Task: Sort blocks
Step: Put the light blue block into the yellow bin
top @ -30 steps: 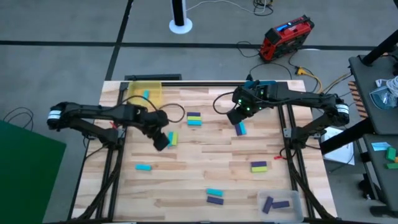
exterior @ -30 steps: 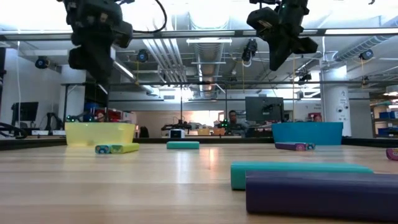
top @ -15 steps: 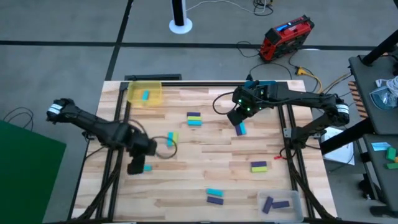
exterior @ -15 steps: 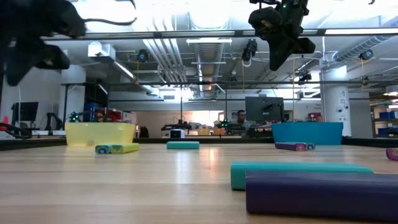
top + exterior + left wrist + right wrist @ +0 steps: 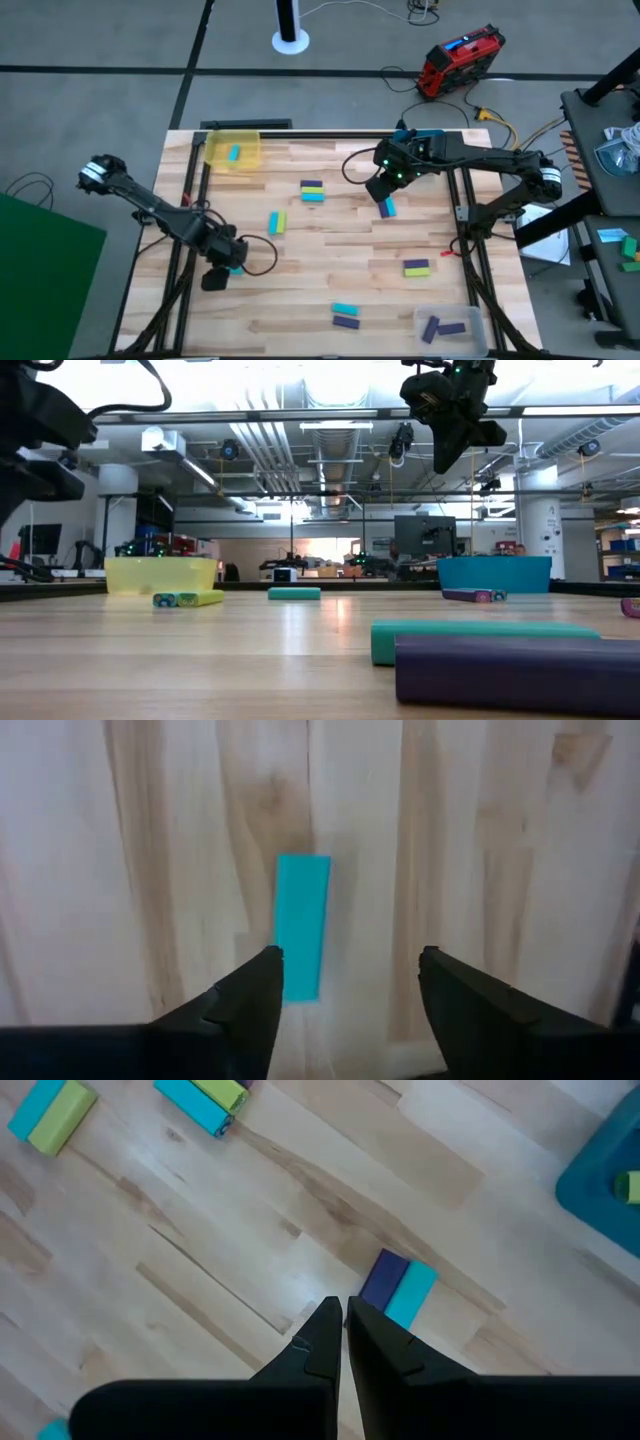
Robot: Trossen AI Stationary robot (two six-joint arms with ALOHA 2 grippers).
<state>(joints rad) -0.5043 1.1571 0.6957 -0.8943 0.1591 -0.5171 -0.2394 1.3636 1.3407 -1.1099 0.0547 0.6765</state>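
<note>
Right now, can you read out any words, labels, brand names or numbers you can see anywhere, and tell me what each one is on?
None can be read.
Blocks, yellow bin, wooden table: no print shows.
Red device on the floor beyond the table: it has a blue patch on top, but any marking there is too small to read.
Monitor in the room behind the table: too far off to read.

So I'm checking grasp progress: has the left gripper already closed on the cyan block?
No. In the left wrist view the left gripper is open, the cyan block lying free on the table.
</note>
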